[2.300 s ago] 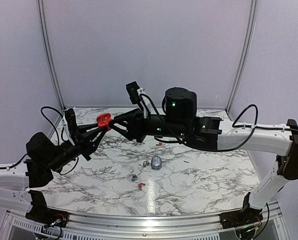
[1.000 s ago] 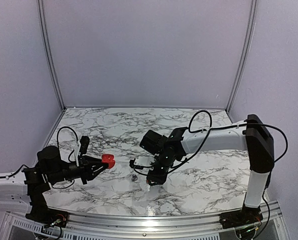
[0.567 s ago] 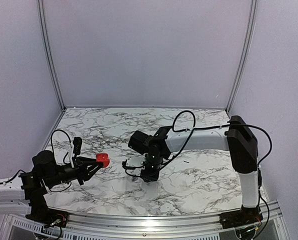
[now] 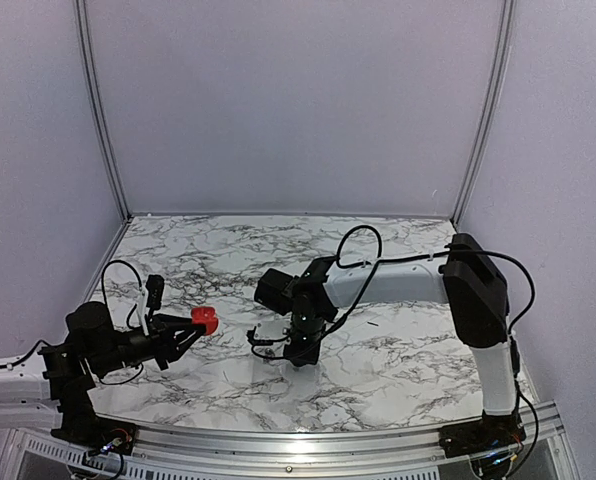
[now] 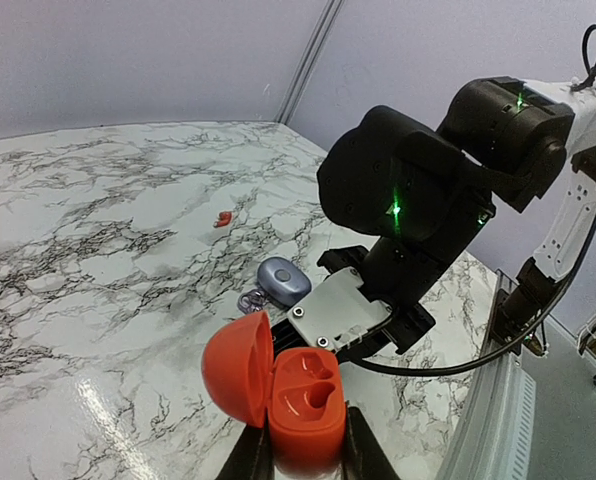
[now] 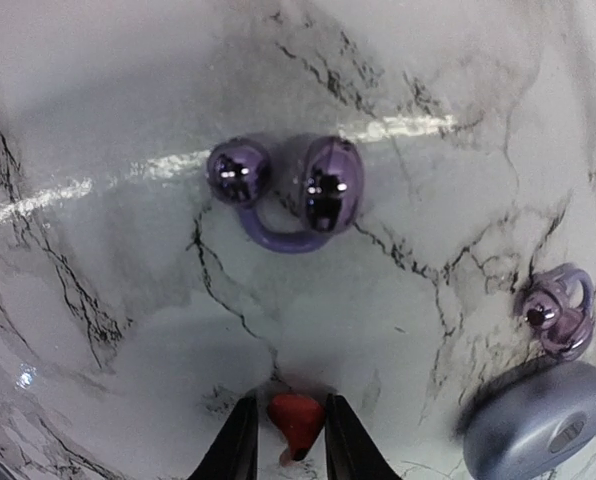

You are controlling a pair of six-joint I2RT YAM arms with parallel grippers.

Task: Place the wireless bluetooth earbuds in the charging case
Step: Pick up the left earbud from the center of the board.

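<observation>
Wireless bluetooth earbuds [image 6: 286, 195] lie loose on a marble-patterned table [image 4: 398, 250] as two robot arms work over them. The right gripper [image 6: 290, 408] points straight down at the tabletop near the middle of the table. Its two fingers [image 6: 240, 442] closely flank a red earbud [image 6: 296, 420]. The wrist camera does not show whether they actually press on it.

Just beyond that bud lies a glossy purple-silver earbud, two rounded bulbs joined by a curved loop, flat on the marble. A smaller-looking earbud of the same finish [image 6: 556, 312] lies off to the right in the right wrist view, just beside a closed grey-blue case [image 6: 536, 418].

To the left, well apart from the right gripper, the left gripper [image 5: 303, 440] is clamped on a red charging case [image 5: 300, 400] and holds it above the table. The case is upright, with its lid [image 5: 236, 368] hinged open to one side and two moulded recesses facing up. In the left wrist view, the black wrist of the right arm [image 5: 418, 190] looms directly behind the open case. A second small red bud [image 5: 221, 218] lies farther off on the marble, too small to make out in detail.
</observation>
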